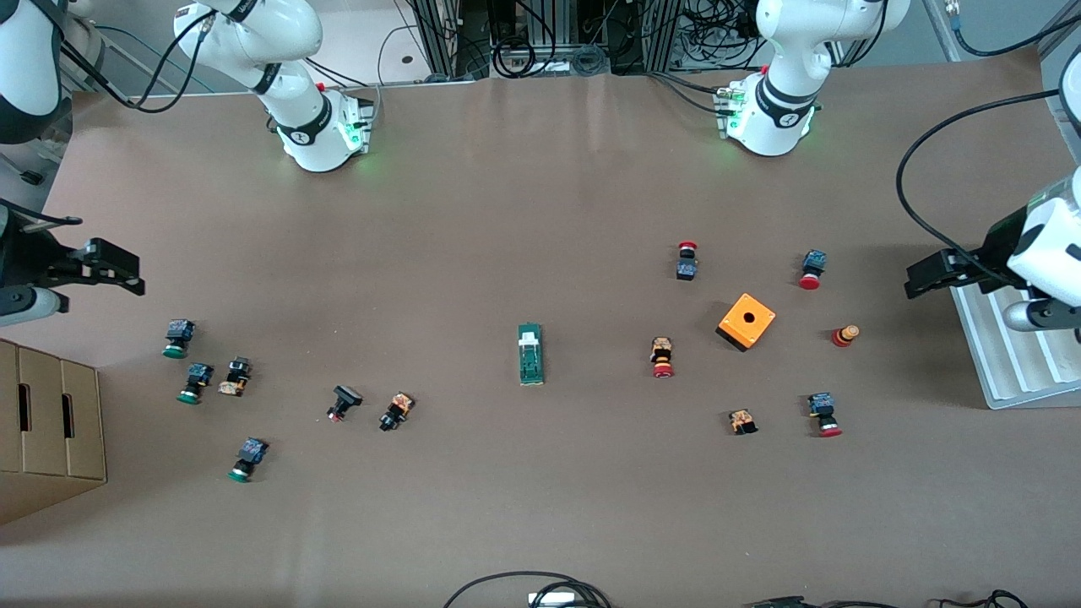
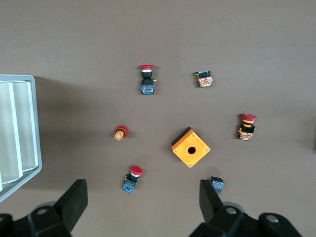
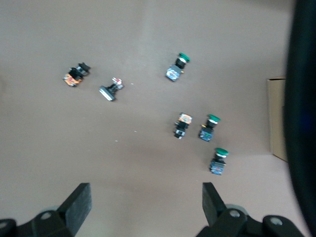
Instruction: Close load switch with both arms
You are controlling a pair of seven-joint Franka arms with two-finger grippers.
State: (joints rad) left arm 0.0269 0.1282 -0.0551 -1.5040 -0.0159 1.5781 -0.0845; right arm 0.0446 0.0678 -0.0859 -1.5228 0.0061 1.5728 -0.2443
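Note:
The load switch (image 1: 530,354), a narrow green block with a white sliding piece toward its end nearer the robots, lies flat at the middle of the table. My left gripper (image 1: 916,283) is open and empty, up in the air at the left arm's end of the table, over the ground beside the white rack; in the left wrist view (image 2: 143,202) its fingers stand wide apart. My right gripper (image 1: 133,277) is open and empty, up in the air at the right arm's end; in the right wrist view (image 3: 145,205) its fingers stand wide apart. Both are well apart from the switch.
An orange box with a hole (image 1: 746,321) (image 2: 191,147) sits among several red-capped push buttons toward the left arm's end. Several green-capped push buttons (image 1: 178,338) (image 3: 211,126) lie toward the right arm's end. A white rack (image 1: 1005,355) and a cardboard box (image 1: 51,422) stand at the table's ends.

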